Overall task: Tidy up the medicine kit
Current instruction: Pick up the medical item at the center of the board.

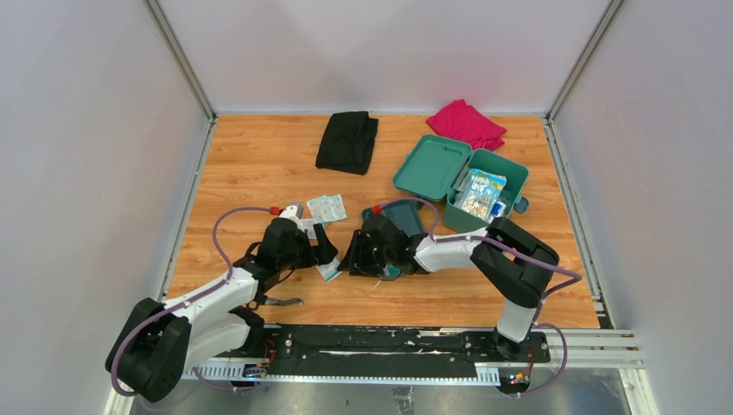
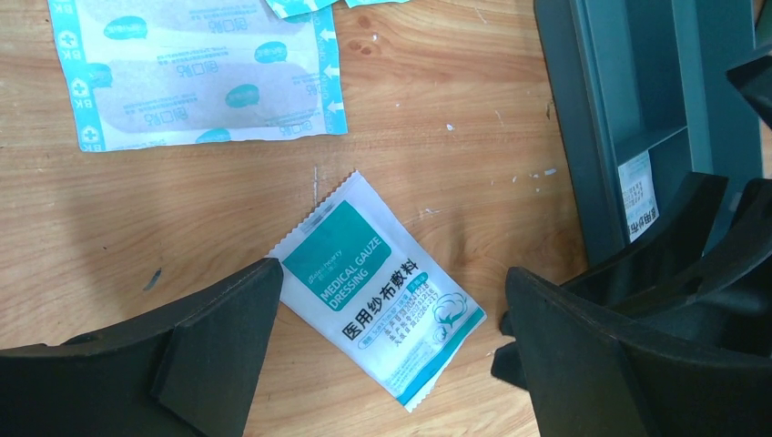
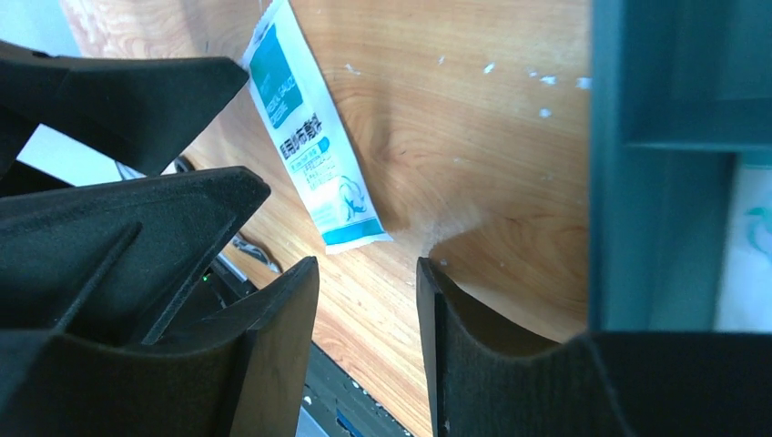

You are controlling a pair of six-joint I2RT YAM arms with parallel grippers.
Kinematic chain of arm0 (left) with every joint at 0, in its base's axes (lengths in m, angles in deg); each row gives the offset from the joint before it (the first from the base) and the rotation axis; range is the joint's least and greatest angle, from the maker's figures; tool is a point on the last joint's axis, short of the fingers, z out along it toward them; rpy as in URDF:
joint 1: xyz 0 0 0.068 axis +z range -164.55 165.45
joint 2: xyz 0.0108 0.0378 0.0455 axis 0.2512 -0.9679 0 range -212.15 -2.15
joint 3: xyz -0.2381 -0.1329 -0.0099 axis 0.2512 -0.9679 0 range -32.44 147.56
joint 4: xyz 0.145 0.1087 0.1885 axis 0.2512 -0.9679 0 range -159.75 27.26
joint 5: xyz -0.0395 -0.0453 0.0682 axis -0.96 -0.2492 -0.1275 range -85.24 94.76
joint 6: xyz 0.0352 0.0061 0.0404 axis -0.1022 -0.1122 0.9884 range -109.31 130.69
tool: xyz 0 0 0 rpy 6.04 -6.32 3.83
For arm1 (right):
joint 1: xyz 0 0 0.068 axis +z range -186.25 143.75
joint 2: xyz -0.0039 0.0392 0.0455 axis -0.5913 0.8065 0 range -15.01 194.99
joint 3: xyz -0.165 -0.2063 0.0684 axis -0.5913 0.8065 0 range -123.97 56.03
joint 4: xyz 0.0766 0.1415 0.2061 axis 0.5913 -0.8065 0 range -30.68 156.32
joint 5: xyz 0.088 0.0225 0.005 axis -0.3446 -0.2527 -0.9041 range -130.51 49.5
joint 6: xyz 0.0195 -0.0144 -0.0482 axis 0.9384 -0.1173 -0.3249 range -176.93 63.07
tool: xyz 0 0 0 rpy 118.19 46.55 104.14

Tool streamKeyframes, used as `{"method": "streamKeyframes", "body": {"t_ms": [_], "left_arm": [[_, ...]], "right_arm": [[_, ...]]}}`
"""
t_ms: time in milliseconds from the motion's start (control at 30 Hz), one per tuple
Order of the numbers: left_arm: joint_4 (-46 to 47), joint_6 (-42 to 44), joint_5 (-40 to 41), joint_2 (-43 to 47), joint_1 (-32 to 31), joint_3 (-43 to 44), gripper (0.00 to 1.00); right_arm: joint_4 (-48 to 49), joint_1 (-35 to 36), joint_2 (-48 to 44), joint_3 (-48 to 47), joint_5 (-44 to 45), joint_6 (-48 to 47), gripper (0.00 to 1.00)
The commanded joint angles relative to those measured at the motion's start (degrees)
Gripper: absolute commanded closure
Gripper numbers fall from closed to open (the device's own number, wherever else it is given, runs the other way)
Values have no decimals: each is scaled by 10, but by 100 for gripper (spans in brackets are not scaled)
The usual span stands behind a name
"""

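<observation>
The medicine kit (image 1: pixel 510 169) stands open at the back right, its lid (image 1: pixel 432 164) laid flat to the left and packets inside. Its dark inner tray (image 1: pixel 404 218) (image 2: pixel 646 118) (image 3: pixel 674 137) lies out on the table. A white-and-teal gauze dressing packet (image 1: pixel 328 271) (image 2: pixel 382 300) (image 3: pixel 314 155) lies flat left of the tray. My left gripper (image 1: pixel 324 246) (image 2: pixel 391 273) hangs open over the packet, one finger on each side. My right gripper (image 1: pixel 356 251) (image 3: pixel 367 264) is open and empty, low by the tray's near-left corner, close to the left gripper.
Bandage packets (image 1: pixel 327 207) (image 2: pixel 196 73) lie just behind the gauze. A black cloth (image 1: pixel 347 141) and a pink cloth (image 1: pixel 467 124) sit at the back edge. A small metal tool (image 1: pixel 281 301) lies near the left arm's base. Walls close in three sides.
</observation>
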Motion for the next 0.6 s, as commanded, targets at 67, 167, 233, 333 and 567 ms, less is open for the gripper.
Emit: {"method": "streamKeyframes", "body": {"t_ms": [67, 167, 233, 333, 567], "left_arm": [[-37, 10, -3, -7, 5, -8, 0], [-37, 12, -6, -5, 5, -8, 0], [-37, 12, -7, -3, 5, -8, 0], [-37, 12, -9, -2, 5, -7, 0], [-56, 12, -12, 3, 5, -8, 0]], "right_arm": [[-77, -1, -3, -2, 70, -1, 49], [-50, -1, 18, 0, 50, 15, 49], [-25, -2, 31, 4, 36, 28, 49], [-5, -1, 46, 4, 27, 41, 49], [30, -5, 63, 9, 14, 64, 48]]}}
